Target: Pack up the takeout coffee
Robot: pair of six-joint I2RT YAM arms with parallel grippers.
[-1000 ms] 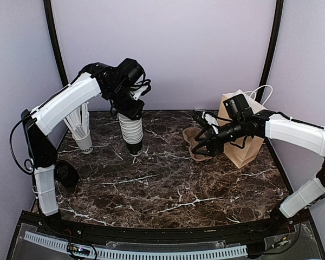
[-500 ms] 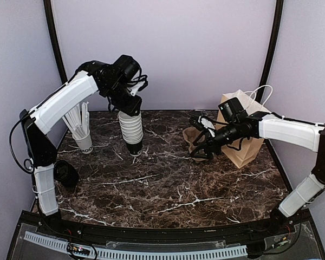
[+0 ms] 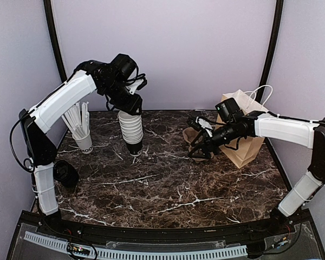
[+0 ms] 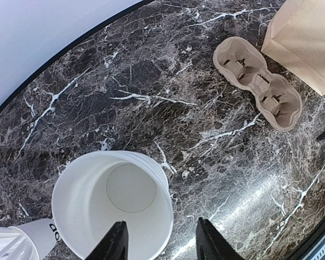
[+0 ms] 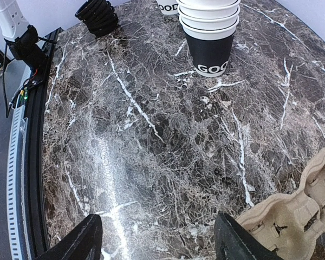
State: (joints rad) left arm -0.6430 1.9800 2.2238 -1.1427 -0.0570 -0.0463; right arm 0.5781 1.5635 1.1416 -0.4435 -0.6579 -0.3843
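The takeout coffee is out of view; no lidded cup shows. My left gripper [image 3: 131, 110] hangs open just above a stack of lidless white cups [image 3: 132, 131]. In the left wrist view the top cup's near rim [image 4: 165, 216] lies between the fingertips, untouched, one tip over the cup's mouth and the other over the table; the gripper [image 4: 162, 242] holds nothing. My right gripper [image 3: 197, 149] is open low over the table beside a brown cardboard cup carrier [image 3: 195, 138], whose edge [image 5: 292, 222] shows just past one fingertip.
A brown paper bag [image 3: 244, 142] stands at the back right to the right of the carrier. A white cup of white sticks [image 3: 84, 140] is at the back left. A stack of black lids [image 3: 65, 174] lies near the left arm's base.
My left gripper's jaws have spread wider and it has risen slightly over the cup stack. My right gripper has shifted a little left along the carrier.
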